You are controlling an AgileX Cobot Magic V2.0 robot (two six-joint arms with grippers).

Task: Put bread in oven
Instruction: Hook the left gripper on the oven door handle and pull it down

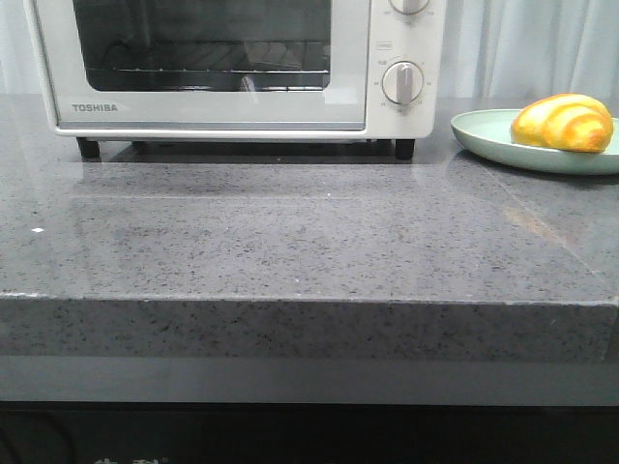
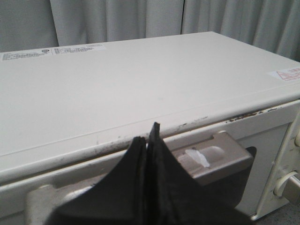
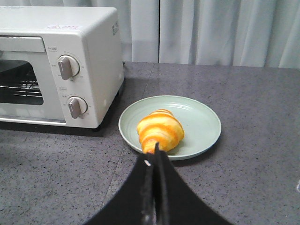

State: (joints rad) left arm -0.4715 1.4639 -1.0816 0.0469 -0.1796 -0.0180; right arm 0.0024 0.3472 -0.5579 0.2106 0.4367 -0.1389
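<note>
Sitting on the pale green plate (image 3: 201, 123), the bread (image 3: 160, 131), glossy golden-yellow with orange-brown ridges, lying a little off the plate's middle, toward the oven side. Resting flat on the speckled grey stone counter (image 1: 290, 242), that plate, just beside the oven (image 3: 89, 61), on the robot's right, apart from it with a strip of bare counter between. Standing at the back of the counter, the white oven, TOSHIBA lettering showing on the lower door frame in the front view, glass door (image 1: 203, 48) shut and upright, wire rack (image 1: 222, 77) showing faintly behind the glass. Facing forward on the oven's right panel, two round knobs (image 3: 69, 67), one above the other. Hanging behind everything, pale grey curtains (image 3: 211, 33), closing off the room. Catching soft reflections, the counter top, with a thick front edge dropping to a dark band below.

Hovering in front of the plate, the right gripper (image 3: 155, 154), fingers pressed together with nothing between them, tips lining up with the near edge of the bread; whether touching, impossible to tell. Poised above the oven's front top edge, the left gripper (image 2: 148, 136), fingers also closed tight on nothing, just over the door handle (image 2: 211, 159), with scuffed paint showing along the oven's rim.
</note>
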